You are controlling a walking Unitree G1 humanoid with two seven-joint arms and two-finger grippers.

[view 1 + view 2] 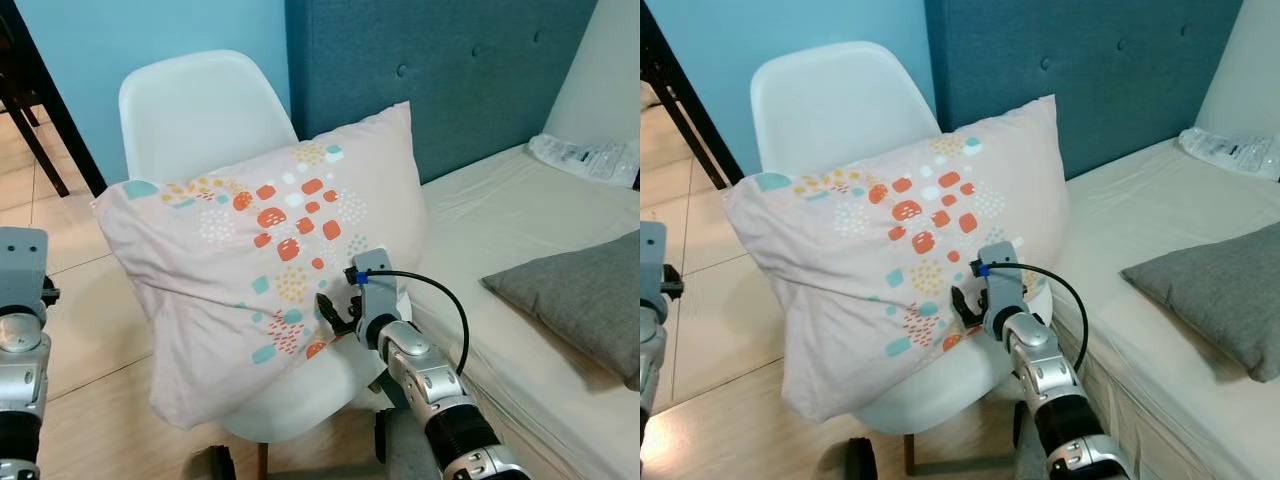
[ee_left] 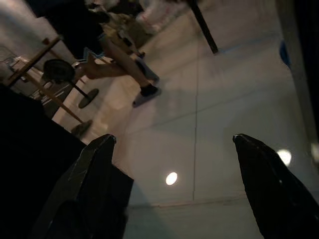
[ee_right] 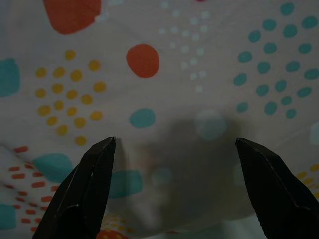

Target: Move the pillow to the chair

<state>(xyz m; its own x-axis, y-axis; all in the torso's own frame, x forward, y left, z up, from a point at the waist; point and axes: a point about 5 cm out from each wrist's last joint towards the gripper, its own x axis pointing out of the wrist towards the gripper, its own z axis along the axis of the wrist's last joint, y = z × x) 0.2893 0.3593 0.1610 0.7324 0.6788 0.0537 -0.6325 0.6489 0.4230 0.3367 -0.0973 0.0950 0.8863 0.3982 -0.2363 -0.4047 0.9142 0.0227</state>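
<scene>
A pale pink pillow (image 1: 250, 260) with orange, teal and yellow spots leans on the white chair (image 1: 200, 110), covering most of its seat and backrest. My right gripper (image 1: 335, 312) is at the pillow's lower front, by the chair's seat edge. Its fingers (image 3: 84, 189) stand open with the printed pillow fabric (image 3: 164, 99) close in front of them and nothing held between. My left arm (image 1: 22, 330) hangs at the left edge; its gripper (image 2: 174, 189) is open over the tiled floor.
A bed with a white sheet (image 1: 520, 230) and a teal headboard (image 1: 450, 70) stands right of the chair. A grey cushion (image 1: 590, 290) and a plastic bag (image 1: 585, 155) lie on it. A person's legs (image 2: 119, 74) show across the floor. A dark table leg (image 1: 50, 110) is at far left.
</scene>
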